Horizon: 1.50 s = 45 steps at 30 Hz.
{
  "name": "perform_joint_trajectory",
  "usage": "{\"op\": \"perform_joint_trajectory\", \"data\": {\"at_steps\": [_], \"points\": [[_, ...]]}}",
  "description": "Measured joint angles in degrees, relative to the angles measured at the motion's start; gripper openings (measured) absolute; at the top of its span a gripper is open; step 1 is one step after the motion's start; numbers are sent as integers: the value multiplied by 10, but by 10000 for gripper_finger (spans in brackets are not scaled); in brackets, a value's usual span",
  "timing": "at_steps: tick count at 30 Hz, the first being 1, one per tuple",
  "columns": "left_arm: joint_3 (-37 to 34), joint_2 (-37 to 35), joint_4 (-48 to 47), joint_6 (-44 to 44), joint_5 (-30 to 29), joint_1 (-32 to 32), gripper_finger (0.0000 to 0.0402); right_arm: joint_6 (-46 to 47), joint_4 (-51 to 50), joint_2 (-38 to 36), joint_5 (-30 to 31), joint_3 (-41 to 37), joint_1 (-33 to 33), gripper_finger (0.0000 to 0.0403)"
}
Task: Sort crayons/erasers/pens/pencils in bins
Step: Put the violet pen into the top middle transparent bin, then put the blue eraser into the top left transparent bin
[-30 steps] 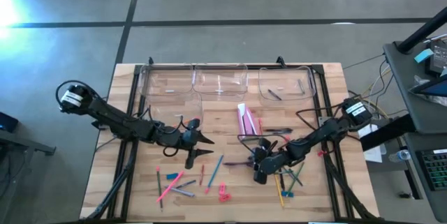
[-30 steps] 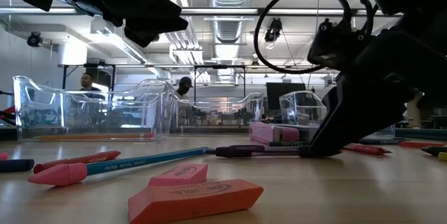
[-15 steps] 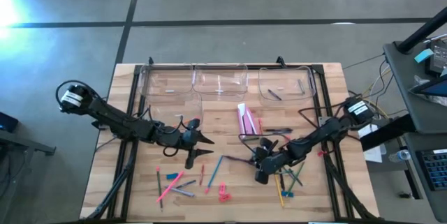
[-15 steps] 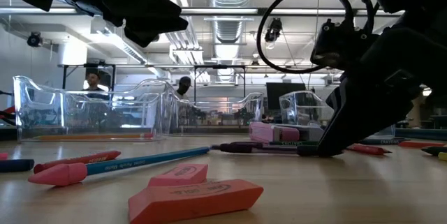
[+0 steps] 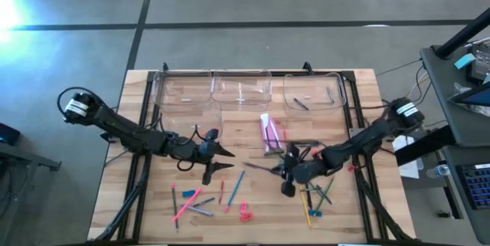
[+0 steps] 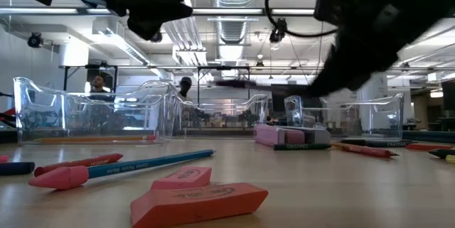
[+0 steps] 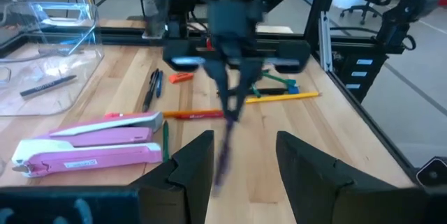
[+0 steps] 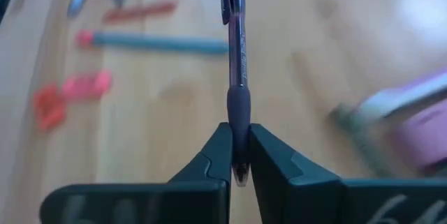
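Note:
My right gripper (image 5: pixel 286 172) is shut on a purple pen (image 5: pixel 264 168) above the table's middle; the pen also shows in the right wrist view (image 8: pixel 236 56) and, lifted, in the low view (image 6: pixel 238 83). My left gripper (image 5: pixel 223 159) hangs open and empty left of it, fingers (image 7: pixel 199 172) apart. Crayons, pencils and pens lie flat on the near half of the table. Pink erasers (image 6: pixel 199 201) lie near the front edge. Clear bins (image 5: pixel 241 90) stand in a row along the far edge. My right gripper pinches the pen between its two fingers (image 8: pixel 218 155) near one end, on the darker grip section (image 8: pixel 238 109). The pen runs along the fingers and sticks out ahead of them toward the table's left. It hangs about level, clear of the table.
A pink stapler lies flat between the bins and my right gripper. Loose sticks lie under and right of the right gripper (image 5: pixel 314 196) and near the front left (image 5: pixel 191 200). People stand in the room behind the table (image 6: pixel 96 84).
My right gripper has gone up and a little toward the far edge with the purple pen. The pen, which lay on the table, is now lifted clear and held about level.

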Motion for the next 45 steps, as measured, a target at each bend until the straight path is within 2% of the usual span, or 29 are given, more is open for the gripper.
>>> {"op": "perform_joint_trajectory", "data": {"at_steps": [4, 8, 13, 16, 19, 22, 27, 34, 39, 43, 45], "points": [[7, 0, 0, 0, -2, 0, 141, -40, 6, -42, 23, 1, -55, 24], [8, 0, 1, 0, -2, 0, 141, -107, 29, -77, 13, 1, -148, 23], [6, 0, 1, 0, -2, 0, 141, -158, 44, -93, -83, 17, -306, 23], [5, 0, 0, 0, -2, 0, 141, -170, 40, -74, -157, 44, -394, 23], [5, 0, -1, 0, -2, 0, 141, -175, 36, -38, -208, 75, -459, 23], [4, 0, -7, -1, -2, 0, 141, -182, 36, 0, -231, 107, -496, 30], [3, 0, -15, -15, -2, -4, 141, -195, -1, 54, -234, 167, -508, 67], [12, 0, -58, -31, -1, -7, 141, -217, -172, 84, -233, 274, -503, 136], [47, -1, -155, -63, 3, -25, 141, -241, -202, 39, -233, 291, -466, 159], [94, 5, -262, -90, 1, -58, 141, -249, -177, -27, -233, 251, -412, 157], [113, 13, -283, -97, -6, -76, 141, -248, -151, -59, -232, 217, -379, 152]]}}
